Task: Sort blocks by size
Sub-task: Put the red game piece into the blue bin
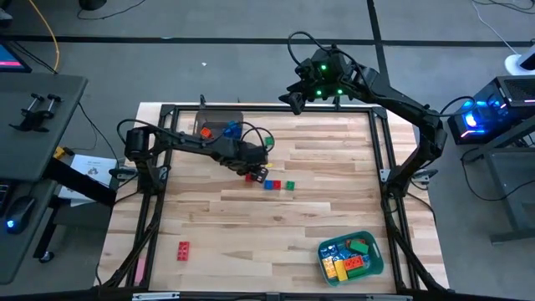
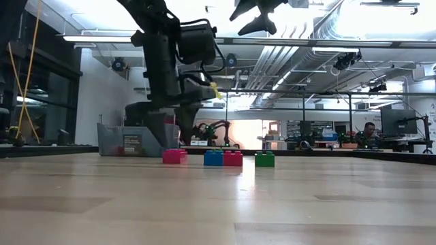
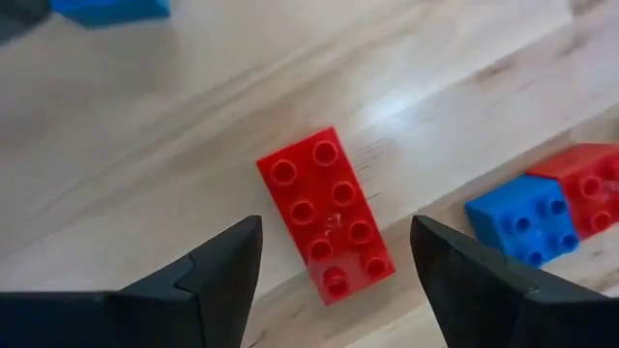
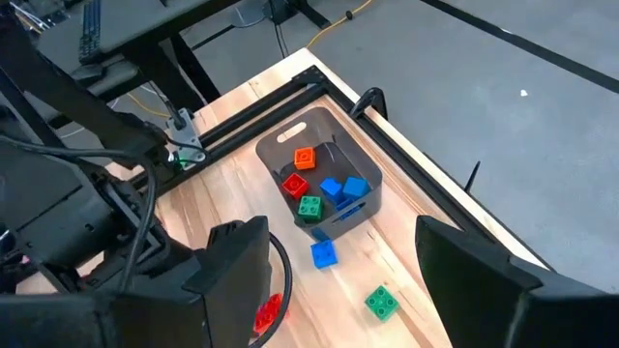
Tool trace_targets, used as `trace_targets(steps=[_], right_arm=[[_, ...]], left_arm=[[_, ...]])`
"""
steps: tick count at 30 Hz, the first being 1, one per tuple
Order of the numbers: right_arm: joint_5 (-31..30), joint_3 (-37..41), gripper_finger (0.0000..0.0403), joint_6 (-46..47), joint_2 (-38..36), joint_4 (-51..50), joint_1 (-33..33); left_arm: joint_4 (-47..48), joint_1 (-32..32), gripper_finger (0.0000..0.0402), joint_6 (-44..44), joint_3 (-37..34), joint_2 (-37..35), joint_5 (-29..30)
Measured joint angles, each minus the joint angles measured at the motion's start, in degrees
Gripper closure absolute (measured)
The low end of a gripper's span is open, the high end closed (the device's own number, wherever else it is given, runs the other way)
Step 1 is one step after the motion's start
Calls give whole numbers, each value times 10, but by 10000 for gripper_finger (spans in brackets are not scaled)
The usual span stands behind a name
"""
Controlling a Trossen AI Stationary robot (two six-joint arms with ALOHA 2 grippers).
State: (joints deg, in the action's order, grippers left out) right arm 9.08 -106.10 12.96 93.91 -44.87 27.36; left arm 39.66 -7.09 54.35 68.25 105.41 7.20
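Sorting is partly done: the grey bin (image 1: 219,125) holds small blocks and the teal bin (image 1: 351,256) long ones, while a red two-by-four brick (image 3: 326,214), three cubes beside it and another red brick (image 1: 183,249) remain loose. The left gripper (image 3: 334,261) hovers spread over the brick; the right gripper (image 4: 334,261) waits raised, fingers apart, empty.

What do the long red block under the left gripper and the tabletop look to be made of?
Long red block: likely moulded plastic, glossy, with raised round studs and uniform colour. Tabletop: apparently wood, joined strips with visible grain and a light sheen.
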Motion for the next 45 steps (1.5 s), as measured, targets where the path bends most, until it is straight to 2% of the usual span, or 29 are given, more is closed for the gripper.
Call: trace_targets(steps=[14, 22, 25, 29, 30, 33, 36, 39, 43, 45], right_arm=[[0, 0, 149, -5, 0, 0, 0], [0, 0, 149, -4, 0, 0, 0], [0, 0, 149, -4, 0, 0, 0], [0, 0, 149, -4, 0, 0, 0], [0, 0, 149, -4, 0, 0, 0], [0, 0, 149, -4, 0, 1, 0], [0, 0, 149, -4, 0, 1, 0], [0, 0, 149, 0, 0, 1, 0], [0, 0, 149, 13, 0, 1, 0], [0, 0, 149, 22, 0, 1, 0]], left_arm=[[-98, -5, 149, 56, -71, 0, 0], [-102, -12, 154, 0, -75, -1, -1], [-102, -16, 189, -30, -75, -1, -12], [-114, -16, 298, -60, -76, -5, -31], [-125, -17, 314, -71, -76, -8, -43], [-153, -23, 315, -107, -77, -39, -90], [-198, -35, 315, -144, -75, -101, -127], [-186, -53, 315, -160, -75, -187, -96], [-79, -100, 315, -199, -74, -300, 48], [-15, -136, 315, -214, -75, -335, 89]])
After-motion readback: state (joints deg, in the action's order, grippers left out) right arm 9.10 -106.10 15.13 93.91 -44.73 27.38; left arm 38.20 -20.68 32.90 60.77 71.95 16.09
